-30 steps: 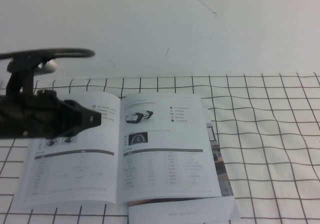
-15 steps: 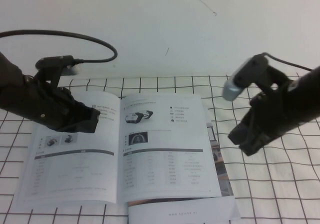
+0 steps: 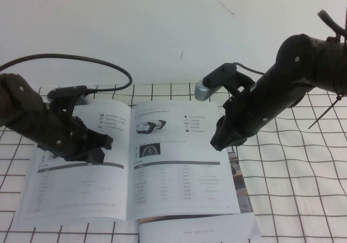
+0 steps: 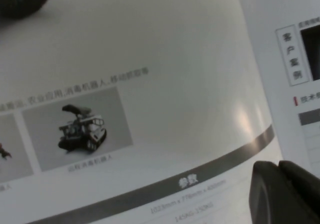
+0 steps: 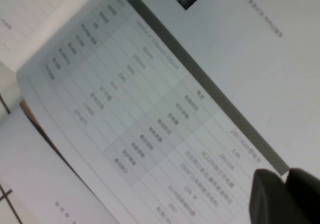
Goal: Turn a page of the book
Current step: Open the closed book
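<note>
Book (image 3: 135, 164) lies open on the checked cloth (image 3: 293, 161). We see the right gripper (image 3: 219, 142), fingers together, at the page (image 3: 181, 161) edge; the left gripper (image 3: 100, 145), also closed, over the opposite leaf. Risk: closed tips creasing glossy paper or dragging the book.

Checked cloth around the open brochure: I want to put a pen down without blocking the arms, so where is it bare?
The white black-gridded cloth is bare right of the thin glossy open brochure. Crowded: the left end effector hovers over the left page, the right end effector over the right page's outer edge, and a printed page lies under the brochure's near corner.
</note>
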